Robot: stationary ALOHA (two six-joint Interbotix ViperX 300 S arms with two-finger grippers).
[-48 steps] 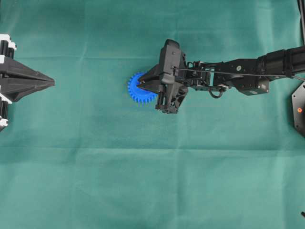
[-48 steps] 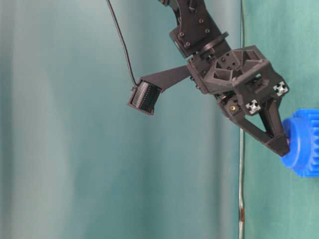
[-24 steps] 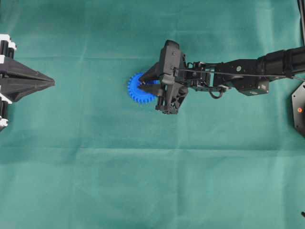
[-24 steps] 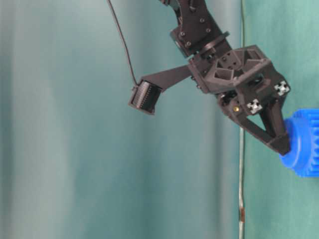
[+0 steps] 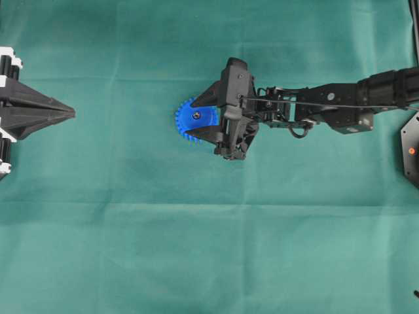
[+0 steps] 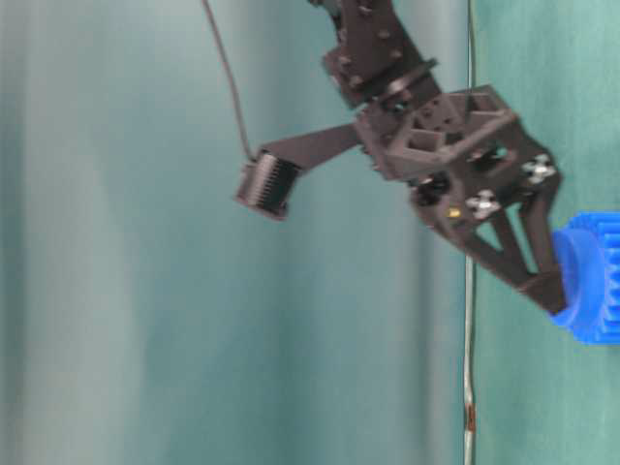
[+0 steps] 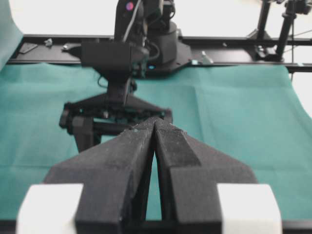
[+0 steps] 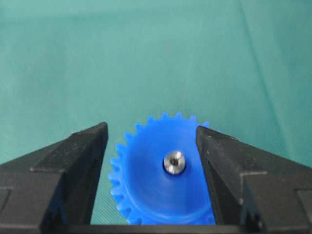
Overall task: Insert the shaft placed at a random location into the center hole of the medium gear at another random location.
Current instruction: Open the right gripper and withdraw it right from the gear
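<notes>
The blue medium gear (image 5: 191,123) lies flat on the green cloth a little left of centre. The silvery shaft (image 8: 174,162) stands in its center hole and fills it, seen end-on as a shiny dot (image 5: 196,115). My right gripper (image 5: 194,119) hangs over the gear, open, with one finger on each side of the hub and clear of the shaft. In the right wrist view the gear (image 8: 146,190) sits between the two black fingers (image 8: 83,161). My left gripper (image 5: 72,113) rests at the far left, shut and empty, with its tips (image 7: 155,122) touching.
Green cloth (image 5: 209,248) covers the whole table. A black fixture (image 5: 411,149) sits at the right edge. The left wrist view shows a black frame rail (image 7: 234,41) behind the table's far end. A thin cable (image 6: 225,77) trails from the right arm.
The right jaws have spread apart and let go of the shaft, which stays upright in the gear's hub. The left arm has not moved.
</notes>
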